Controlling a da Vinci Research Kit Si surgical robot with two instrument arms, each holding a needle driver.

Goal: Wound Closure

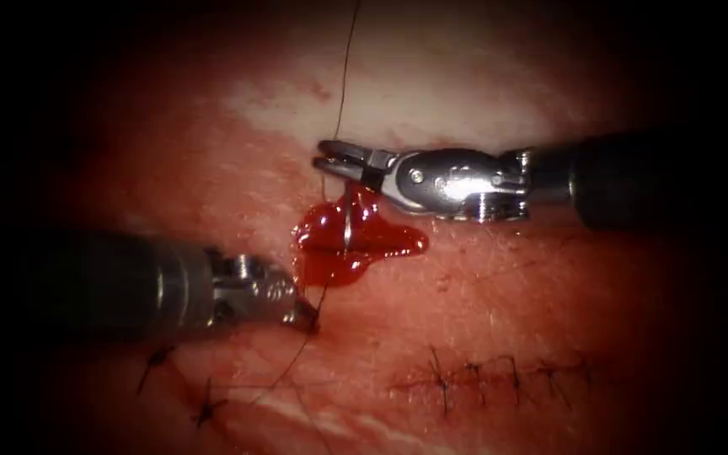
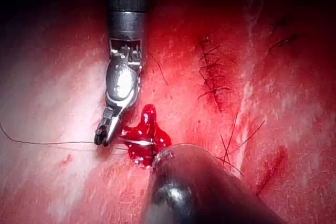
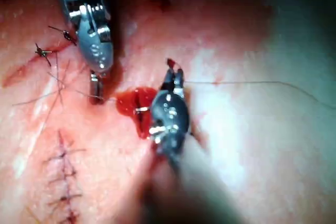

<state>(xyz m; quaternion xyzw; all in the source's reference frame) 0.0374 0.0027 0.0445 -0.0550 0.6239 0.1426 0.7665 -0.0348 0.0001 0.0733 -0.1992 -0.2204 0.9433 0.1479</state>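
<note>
The right tool (image 1: 330, 160) reaches in from the right, jaws slightly parted at the dark thread (image 1: 344, 76), which runs up out of the endoscope view. From those jaws the thread drops through a pool of red fluid (image 1: 355, 244) on the tissue (image 1: 549, 286) to the left tool (image 1: 303, 317). That tool's jaws are shut at the thread just left of and below the pool. A short pale sliver (image 1: 347, 226) lies in the fluid; I cannot tell whether it is the needle. The wrist views show the right tool (image 2: 101, 135) (image 3: 173, 74) beside the pool and the left tool (image 3: 95, 93).
A stitched cut (image 1: 499, 375) lies at the lower right of the endoscope view, with dark thread ends standing up. Two single knots (image 1: 157, 358) (image 1: 208, 410) sit at the lower left. The left tool's shaft (image 2: 199, 187) lies close over the tissue.
</note>
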